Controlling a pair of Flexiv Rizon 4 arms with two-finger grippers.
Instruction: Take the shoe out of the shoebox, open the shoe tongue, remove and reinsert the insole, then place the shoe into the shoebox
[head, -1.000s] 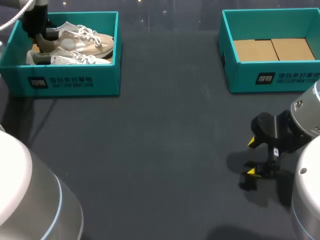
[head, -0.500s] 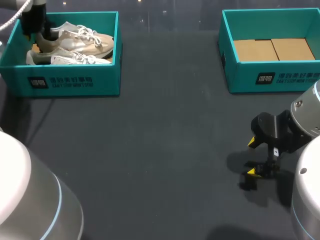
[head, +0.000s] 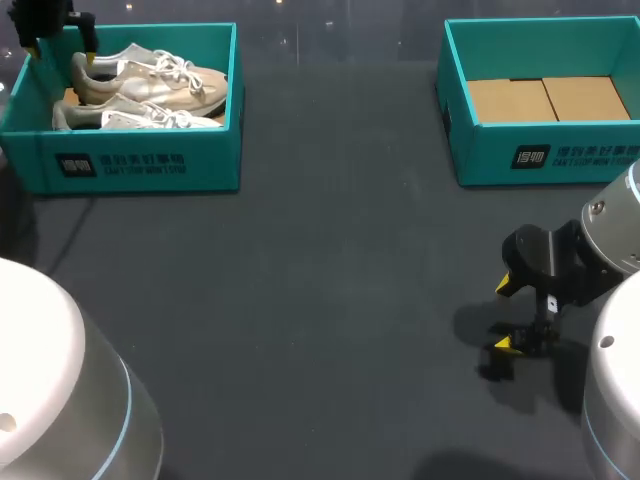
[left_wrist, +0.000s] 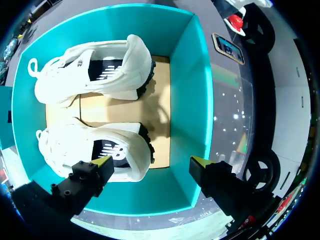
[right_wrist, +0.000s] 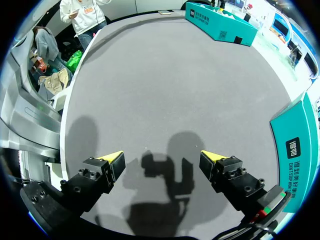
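Head view: L gripper (head: 62, 40) up & out of the shoebox (head: 140, 165), empty.
Fingers apart, nothing held. It's risen off the heel end w/ both shoes (head: 150, 80) left lying inside, so pick not made, prob. needs another go. R gripper (head: 507, 315) also apart, low over bench (head: 300, 300), unmoved.

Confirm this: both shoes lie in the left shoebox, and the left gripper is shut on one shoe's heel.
Wrong on the grip. Both shoes lie in the left shoebox, but the left gripper is open, holding nothing; the left wrist view shows its fingers spread above the box.
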